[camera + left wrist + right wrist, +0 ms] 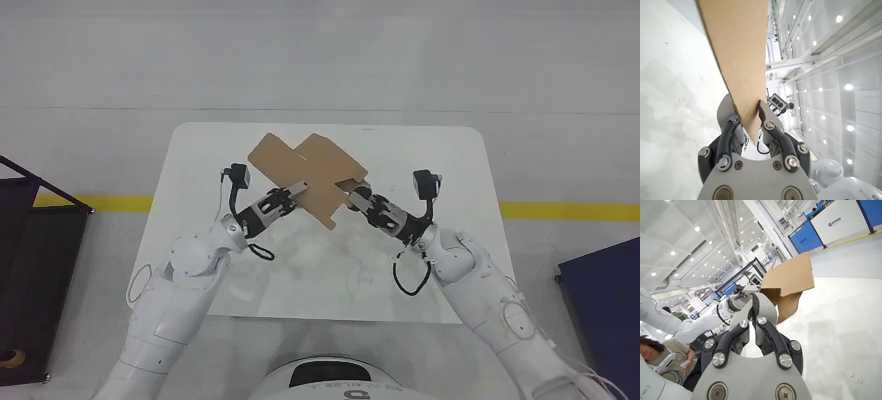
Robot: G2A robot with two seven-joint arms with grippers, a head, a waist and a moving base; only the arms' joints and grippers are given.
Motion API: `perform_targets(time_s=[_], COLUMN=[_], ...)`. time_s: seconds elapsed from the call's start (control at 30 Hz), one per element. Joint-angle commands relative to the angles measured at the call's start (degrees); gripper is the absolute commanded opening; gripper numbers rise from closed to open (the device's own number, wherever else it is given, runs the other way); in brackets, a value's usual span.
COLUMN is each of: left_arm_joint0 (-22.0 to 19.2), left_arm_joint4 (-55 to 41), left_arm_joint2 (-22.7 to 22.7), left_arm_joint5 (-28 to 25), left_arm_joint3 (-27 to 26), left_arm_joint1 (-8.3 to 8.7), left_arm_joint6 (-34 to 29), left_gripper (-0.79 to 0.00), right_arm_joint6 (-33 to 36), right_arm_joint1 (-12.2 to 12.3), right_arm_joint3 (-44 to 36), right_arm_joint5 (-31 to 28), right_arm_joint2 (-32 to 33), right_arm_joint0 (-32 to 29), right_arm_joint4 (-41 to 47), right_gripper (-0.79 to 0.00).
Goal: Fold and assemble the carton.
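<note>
Closes left gripper [747, 106] around the flat carton's [305, 172] 8 o'clock edge and pinches tight, with right gripper, its 4 o'clock edge above the table [430, 270]; apparently nothing folded yet.

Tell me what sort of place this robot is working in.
Probably a large factory or robot-testing hall. The right wrist view shows a high white ceiling with rows of round lights and blue partition panels. The top view shows a yellow line on the pale floor beside the table.
</note>
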Motion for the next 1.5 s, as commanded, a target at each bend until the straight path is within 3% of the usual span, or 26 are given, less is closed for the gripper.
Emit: perform_targets(time_s=[0.0,0.13,0.17,0.2,0.53,0.63,0.93,1.2,1.33,1.4,1.47], left_arm_joint0=[0.29,1.23,1.50,1.75,3.11,2.86,3.05,0.57,-2.47,-3.86,-4.73], left_arm_joint4=[2.16,4.95,5.21,5.62,6.24,15.50,14.50,-19.23,-38.15,-43.96,-44.16], left_arm_joint2=[-0.02,-0.06,-0.13,-0.27,-4.89,-6.97,-6.81,-8.47,-11.01,-11.73,-11.72], left_arm_joint5=[-0.46,-0.99,-1.08,-1.16,-1.43,-2.46,-2.14,10.81,23.67,29.53,31.20], left_arm_joint3=[-0.50,-1.67,-1.94,-2.17,-2.02,-3.10,-3.13,0.78,5.67,8.09,8.80], left_arm_joint1=[0.07,0.16,0.16,0.17,0.73,1.48,1.42,0.64,0.52,0.56,0.72], left_arm_joint6=[1.01,3.26,3.92,4.62,7.62,6.44,6.54,-2.17,-8.55,-10.82,-12.49], left_gripper=[-0.785,-0.785,-0.785,-0.785,-0.785,-0.785,-0.785,-0.785,-0.785,-0.785,-0.785], right_arm_joint6=[0.05,-0.01,-0.04,-0.01,-0.63,-0.38,-0.38,-0.38,-0.38,-0.38,0.93], right_arm_joint1=[-0.05,-0.14,-0.17,-0.19,0.71,1.22,1.22,1.22,1.22,1.22,1.13], right_arm_joint3=[0.02,0.03,0.00,-0.03,-0.88,-2.11,-2.11,-2.11,-2.11,-2.11,-2.42], right_arm_joint5=[0.09,0.55,0.72,0.89,-2.12,-3.05,-3.05,-3.05,-3.05,-3.05,-2.12], right_arm_joint2=[-0.03,0.04,0.04,0.06,4.66,6.46,6.46,6.46,6.46,6.46,5.22], right_arm_joint0=[0.02,-0.04,-0.08,-0.09,-1.73,-3.14,-3.14,-3.14,-3.14,-3.14,-3.62], right_arm_joint4=[-0.11,-0.33,-0.29,-0.33,2.79,5.43,5.43,5.43,5.43,5.43,7.02], right_gripper=[-0.785,-0.785,-0.437,0.000,0.000,0.000,0.000,0.000,0.000,0.000,0.000])
